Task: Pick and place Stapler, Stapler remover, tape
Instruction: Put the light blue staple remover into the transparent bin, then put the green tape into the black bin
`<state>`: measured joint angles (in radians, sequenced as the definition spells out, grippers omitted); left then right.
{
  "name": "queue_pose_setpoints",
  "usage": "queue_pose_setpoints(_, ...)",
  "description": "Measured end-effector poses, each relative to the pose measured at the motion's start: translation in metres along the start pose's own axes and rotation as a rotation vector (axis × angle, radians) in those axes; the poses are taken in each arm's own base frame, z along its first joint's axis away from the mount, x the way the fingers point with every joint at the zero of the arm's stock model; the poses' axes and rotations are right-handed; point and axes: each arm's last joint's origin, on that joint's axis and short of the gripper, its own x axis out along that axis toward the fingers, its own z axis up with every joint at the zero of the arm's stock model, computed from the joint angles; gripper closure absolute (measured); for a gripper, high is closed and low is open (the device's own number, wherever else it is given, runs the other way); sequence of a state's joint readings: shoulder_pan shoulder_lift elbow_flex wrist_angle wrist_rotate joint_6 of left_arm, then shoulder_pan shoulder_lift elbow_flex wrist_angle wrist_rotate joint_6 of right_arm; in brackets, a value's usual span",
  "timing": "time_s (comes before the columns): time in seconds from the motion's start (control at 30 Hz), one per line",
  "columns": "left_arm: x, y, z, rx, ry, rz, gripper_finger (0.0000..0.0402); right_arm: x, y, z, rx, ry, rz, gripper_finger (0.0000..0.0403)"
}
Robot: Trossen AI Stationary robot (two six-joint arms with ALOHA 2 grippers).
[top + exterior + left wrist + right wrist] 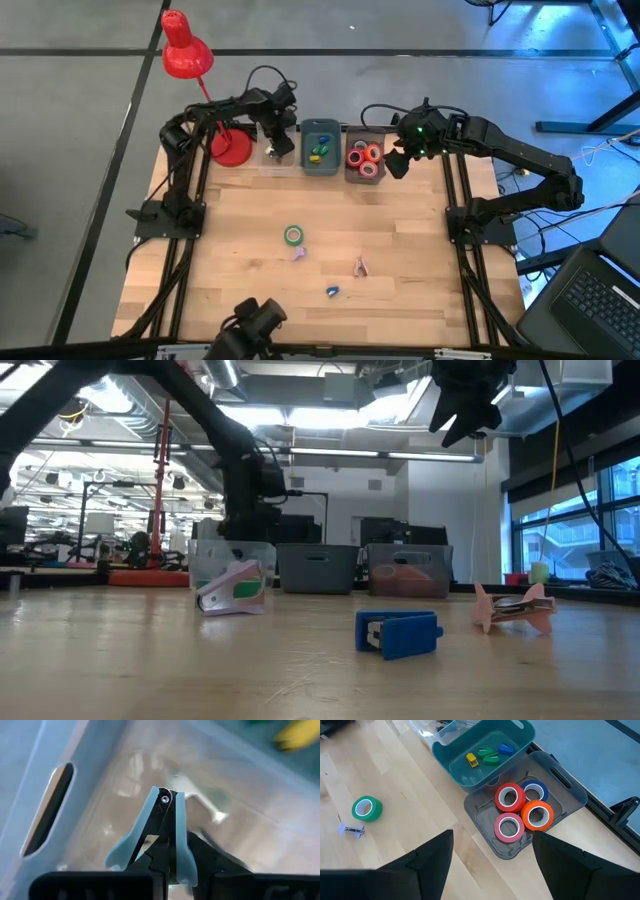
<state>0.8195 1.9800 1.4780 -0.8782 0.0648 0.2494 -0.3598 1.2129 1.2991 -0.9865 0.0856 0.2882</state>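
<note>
Pale-blue staple remover (pixel 167 840) clamped in left gripper (pixel 170 865) over clear bin (pixel 275 150); right gripper (pixel 492 855) spread wide.

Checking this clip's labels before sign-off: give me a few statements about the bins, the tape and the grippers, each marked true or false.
1. Four tape rolls lie in the grey bin. True.
2. The green tape lies in the teal bin. False: it lies on the table, apart from the bins.
3. The left gripper is shut on a pale blue staple remover over the clear bin. True.
4. The right gripper holds a tape roll. False: it is open and empty, above the table near the grey bin.
</note>
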Motion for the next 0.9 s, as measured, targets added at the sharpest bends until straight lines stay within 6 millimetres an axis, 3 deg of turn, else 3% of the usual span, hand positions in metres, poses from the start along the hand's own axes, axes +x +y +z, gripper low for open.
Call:
queue_pose_setpoints(0.17,0.018,0.003,0.003,-0.030,0.025,0.047,0.0368,0.000,0.000,0.000,0.000,0.000,0.000,0.0128)
queue_pose_setpoints(0.27,0.018,0.003,0.004,-0.029,0.012,0.047,0.0365,0.000,0.000,0.000,0.000,0.000,0.000,0.0128)
queue_pose_setpoints(0.43,0.014,0.001,0.003,-0.015,0.014,0.043,0.0275,0.000,0.000,0.000,-0.001,-0.001,0.000,0.0128)
queue_pose_setpoints(0.67,-0.012,-0.002,-0.002,-0.047,0.001,0.046,0.0154,0.000,0.000,0.000,-0.005,-0.001,0.000,0.0128)
queue_pose_setpoints(0.9,-0.062,-0.024,-0.017,-0.165,-0.026,-0.080,0.0125,0.000,0.000,0.000,-0.007,-0.001,0.000,0.0128)
